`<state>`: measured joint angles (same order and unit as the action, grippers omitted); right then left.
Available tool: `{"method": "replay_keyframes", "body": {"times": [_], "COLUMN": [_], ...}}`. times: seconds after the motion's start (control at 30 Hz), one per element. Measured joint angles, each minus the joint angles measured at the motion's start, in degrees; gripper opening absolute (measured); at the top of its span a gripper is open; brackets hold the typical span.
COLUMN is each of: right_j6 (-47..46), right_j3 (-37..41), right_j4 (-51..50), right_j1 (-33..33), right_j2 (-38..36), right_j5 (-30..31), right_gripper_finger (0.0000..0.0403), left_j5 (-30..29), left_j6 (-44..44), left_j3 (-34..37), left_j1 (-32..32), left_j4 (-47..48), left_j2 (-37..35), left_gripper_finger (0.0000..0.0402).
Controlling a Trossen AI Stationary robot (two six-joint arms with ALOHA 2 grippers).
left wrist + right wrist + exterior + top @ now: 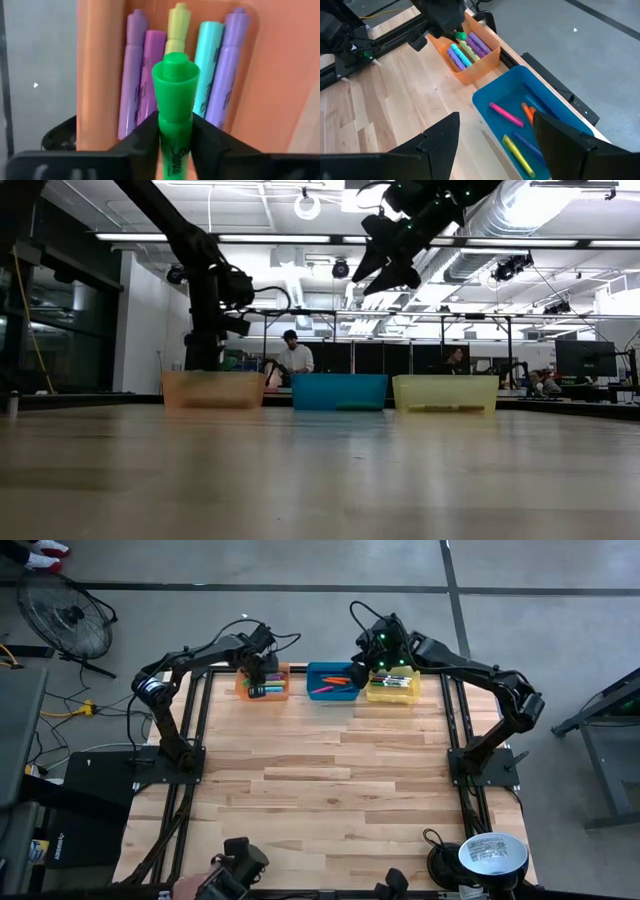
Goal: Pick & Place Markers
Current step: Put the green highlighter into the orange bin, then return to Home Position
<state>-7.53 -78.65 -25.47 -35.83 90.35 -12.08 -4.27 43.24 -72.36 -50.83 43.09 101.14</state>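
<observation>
Markers lie in three small bins lined up at the far edge of the wooden table [330, 780]. The left gripper [175, 132] is down over the orange bin [262, 682] and pinches a green marker [175, 100] between its two dark fingers. That marker sticks straight out past the fingers, cap end first, pointing toward the wrist camera. Under it lie purple markers [134, 70], a yellow marker [177, 25] and a light blue marker [207, 65], side by side, all lined up the same way as the green one. The right gripper [495, 135] hangs high above the blue bin [540, 115], and its fingers are spread wide with nothing between them. In the blue bin a pink marker [506, 114], an orange marker [527, 111] and a yellow-green marker [519, 154] lie slanted in different ways. The yellow bin [392, 688] also has markers in it, lying along its length. The table top is light wood planks. Around it is a grey floor with a fan [65, 615] on it. Behind the table is a big room with long ceiling lights, and a person [292, 355] is far back.
</observation>
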Motion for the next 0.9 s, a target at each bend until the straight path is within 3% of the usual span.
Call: {"method": "replay_keyframes", "body": {"times": [0.17,0.37,0.53,0.9], "right_j6": [0.0,-0.3,-0.2,5.0], "right_j3": [0.0,0.0,0.0,0.3], "right_j4": [-0.2,-1.0,-1.4,-9.2], "right_j1": [0.3,0.4,0.6,2.4], "right_j2": [0.0,0.0,0.0,-4.9], "right_j5": [0.0,0.0,0.0,2.7], "right_gripper_finger": [0.024,0.024,0.024,0.024], "left_j5": [-2.7,-3.3,3.5,19.8], "left_j6": [-0.1,-6.0,-14.5,-23.9], "left_j3": [0.0,-0.3,-1.2,-1.2], "left_j1": [1.1,3.2,3.3,3.3], "left_j4": [-0.2,-0.5,-1.7,-1.0], "left_j2": [-0.1,-0.1,-2.0,-11.5], "left_gripper_finger": [0.0155,0.018,0.0166,0.0092]}}
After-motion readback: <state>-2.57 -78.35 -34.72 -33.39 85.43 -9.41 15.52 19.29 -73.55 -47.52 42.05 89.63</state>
